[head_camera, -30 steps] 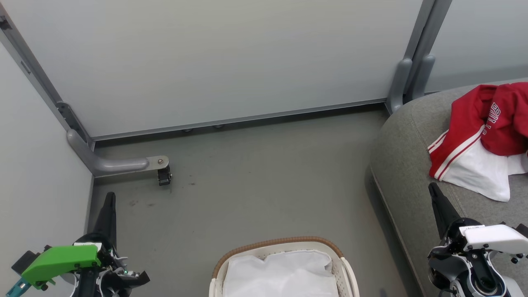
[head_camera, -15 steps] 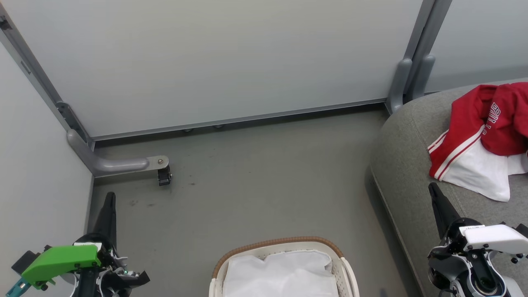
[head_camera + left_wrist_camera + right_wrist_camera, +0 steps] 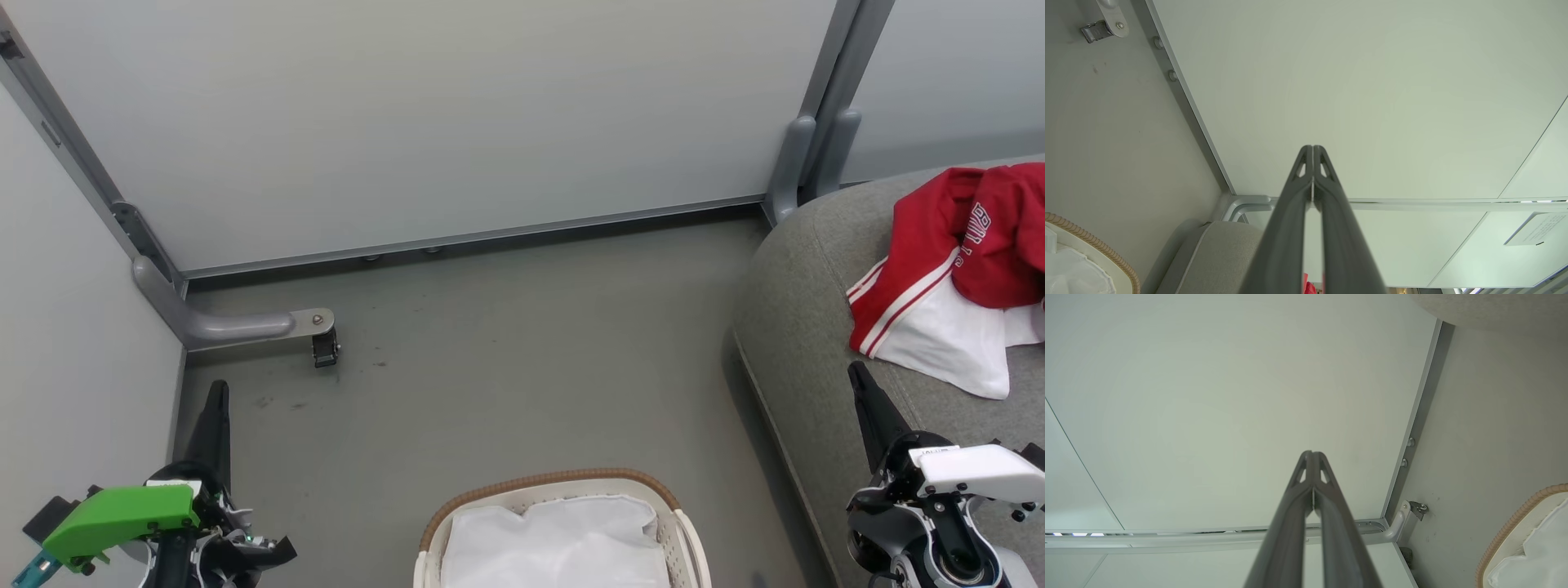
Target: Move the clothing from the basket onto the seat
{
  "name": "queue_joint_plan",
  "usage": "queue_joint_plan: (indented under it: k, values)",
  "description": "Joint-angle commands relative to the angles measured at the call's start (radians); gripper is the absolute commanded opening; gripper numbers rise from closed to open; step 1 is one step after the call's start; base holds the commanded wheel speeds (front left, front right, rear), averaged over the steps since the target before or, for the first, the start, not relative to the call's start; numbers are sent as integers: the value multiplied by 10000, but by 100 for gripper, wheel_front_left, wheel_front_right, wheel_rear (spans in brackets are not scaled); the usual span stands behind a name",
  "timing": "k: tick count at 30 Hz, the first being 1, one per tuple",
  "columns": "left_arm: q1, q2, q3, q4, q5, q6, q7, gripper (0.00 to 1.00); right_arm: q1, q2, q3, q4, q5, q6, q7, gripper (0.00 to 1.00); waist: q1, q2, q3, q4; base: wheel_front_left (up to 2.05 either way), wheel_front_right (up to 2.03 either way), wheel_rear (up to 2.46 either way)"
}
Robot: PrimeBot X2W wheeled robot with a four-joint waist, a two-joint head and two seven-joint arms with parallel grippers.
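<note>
Apparently little is left to do: the clothing (image 3: 955,261) lies in a red-and-white heap on the seat (image 3: 800,327), well apart from the basket (image 3: 555,478), which shows a plain white liner (image 3: 563,547) and no red. The heap runs past the picture's right edge, so I cannot tell whether all of it is there.

The left gripper (image 3: 217,392) hangs over the floor (image 3: 506,367) with its 2 fingers pressed together on nothing. The right gripper (image 3: 859,377) is likewise closed and empty, its tip near the heap's white hem.

That nearness is the main risk: a forward or sideways swing of the right arm could catch the loose hem and drag the soft cloth toward the seat's rounded edge, where it may slide off. A 2nd risk is mistaking the crumpled liner for a garment; pulling it would likely lift or tip the light basket. The basket's near half is cut off, so a leftover piece could be missed.
</note>
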Motion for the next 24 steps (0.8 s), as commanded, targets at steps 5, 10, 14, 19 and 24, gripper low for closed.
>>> queue_joint_plan:
  k: [5,10,14,19,24]
  values:
    - [-102,19,12,-15,25,-40,33,0,108,-61,-16,-37,33,0,12,0,0,0,0,0,0,0,0]
    - [-102,19,11,-15,25,-40,32,0,108,-61,-16,-37,33,0,12,0,0,0,0,0,0,0,0]
    - [-102,19,11,-15,24,-40,32,0,108,-61,-16,-37,33,0,12,0,0,0,0,0,0,0,0]
    - [-102,19,10,-15,24,-40,31,0,108,-61,-16,-37,33,0,12,0,0,0,0,0,0,0,0]
    - [-102,19,9,-15,23,-40,31,0,108,-61,-16,-37,33,0,12,0,0,0,0,0,0,0,0]
